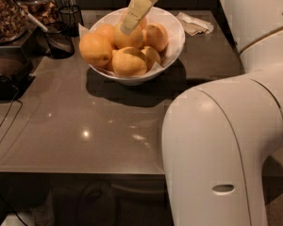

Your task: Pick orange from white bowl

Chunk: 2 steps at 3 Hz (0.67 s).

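The white bowl (pixel 177 37) stands at the back of the grey counter and holds several yellow-orange oranges piled up. One orange (pixel 95 49) bulges over the left rim, one (pixel 129 62) lies at the front, one (pixel 156 36) at the right. My gripper (pixel 127 28) reaches down from the top of the view, its cream tip resting on or just above the topmost middle orange (pixel 132 39). Nothing is lifted out of the bowl.
Two small black wire-mesh cups (pixel 59 42) (pixel 70 15) stand left of the bowl. A container of nuts (pixel 4 13) and a black appliance (pixel 2 74) sit at the far left with a cable. A crumpled napkin (pixel 194 24) lies right of the bowl. My white arm (pixel 212 149) fills the right foreground.
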Available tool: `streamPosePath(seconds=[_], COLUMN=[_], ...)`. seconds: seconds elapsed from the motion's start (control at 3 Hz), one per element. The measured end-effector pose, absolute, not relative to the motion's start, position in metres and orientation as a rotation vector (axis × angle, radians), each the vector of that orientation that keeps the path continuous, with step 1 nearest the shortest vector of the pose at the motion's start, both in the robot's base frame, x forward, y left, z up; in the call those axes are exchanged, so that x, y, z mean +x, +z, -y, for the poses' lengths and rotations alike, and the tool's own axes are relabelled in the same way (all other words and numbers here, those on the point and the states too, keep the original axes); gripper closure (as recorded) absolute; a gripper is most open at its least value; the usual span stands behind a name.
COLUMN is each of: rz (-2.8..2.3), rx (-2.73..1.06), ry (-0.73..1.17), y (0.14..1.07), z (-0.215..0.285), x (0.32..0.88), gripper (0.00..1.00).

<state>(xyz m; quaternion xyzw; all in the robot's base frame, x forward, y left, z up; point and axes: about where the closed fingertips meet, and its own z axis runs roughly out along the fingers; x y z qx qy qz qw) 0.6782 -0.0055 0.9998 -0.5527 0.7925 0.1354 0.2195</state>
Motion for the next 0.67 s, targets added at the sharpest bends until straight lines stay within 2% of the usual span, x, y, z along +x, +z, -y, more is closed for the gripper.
streamPosePath(seconds=[0.67], rz=[-2.253], rx=[-1.501], ry=[0.335], y=[0.9913], z=[-0.0014], x=[0.688], gripper=[0.26])
